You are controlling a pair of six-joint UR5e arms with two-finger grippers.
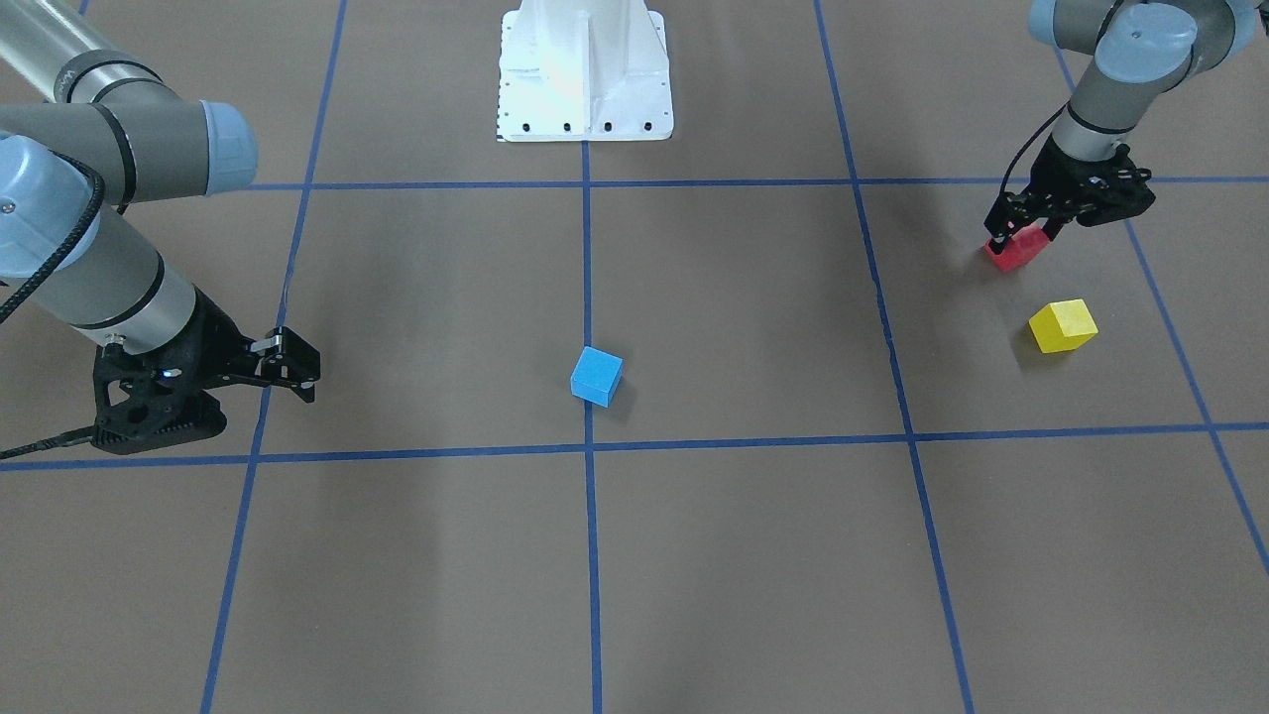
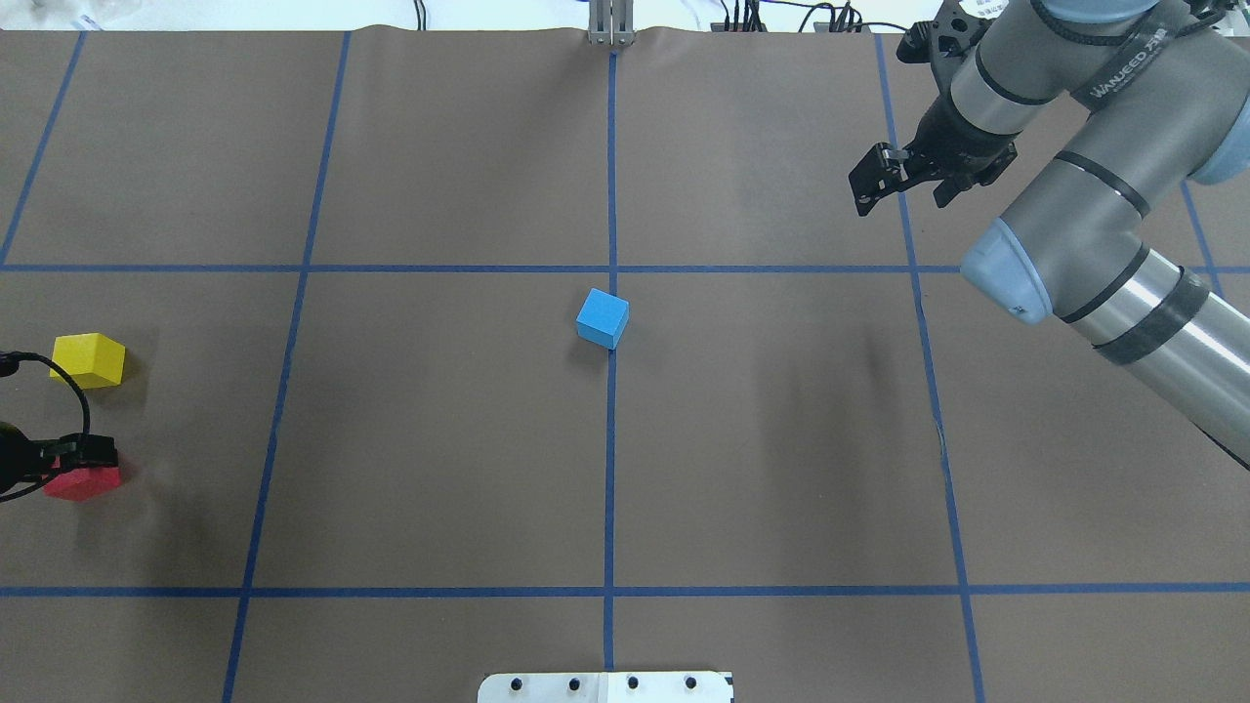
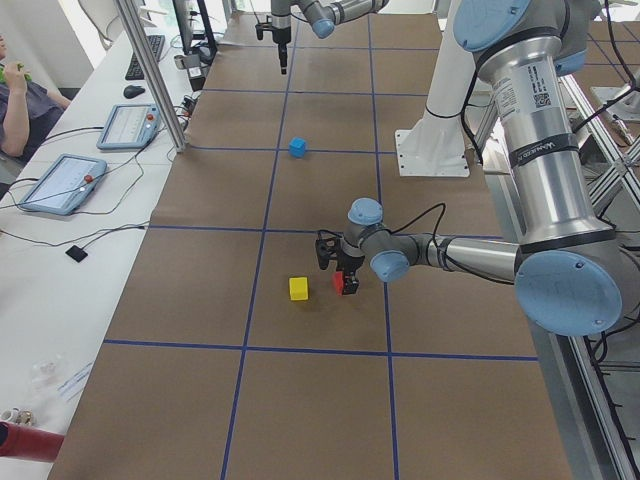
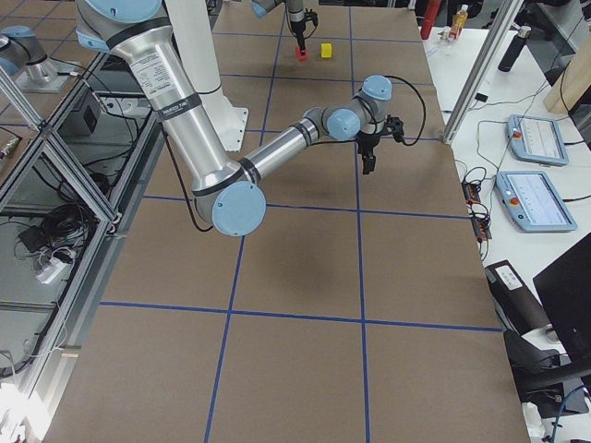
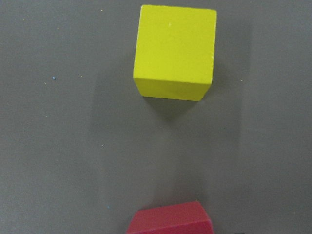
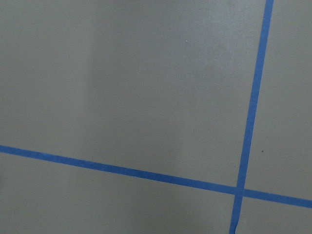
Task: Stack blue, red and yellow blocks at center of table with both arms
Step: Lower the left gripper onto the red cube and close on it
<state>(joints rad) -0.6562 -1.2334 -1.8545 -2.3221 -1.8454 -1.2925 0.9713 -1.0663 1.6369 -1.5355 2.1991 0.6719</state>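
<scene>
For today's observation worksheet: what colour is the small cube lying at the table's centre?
That small cube is light blue, clearest in the overhead exterior view.

**Grey Tubes, Blue Caps, Black Pincers**

My left arm (image 1: 1110, 89) and right arm (image 2: 1094, 225) are round silver-grey tubes, with pale blue caps at the joints and black rings between the segments. White lettering (image 2: 1128, 70) runs along one grey section of my right arm, too small for me to read surely. Both wrists end in black: my left gripper (image 1: 1023, 236) and right gripper (image 1: 297, 369) are angular frames with two slim fingers each. A black cable (image 1: 1021, 159) runs beside each wrist. My base (image 1: 585, 79) is a white pedestal with a row of dark screws (image 1: 567, 127) along its plate.
</scene>
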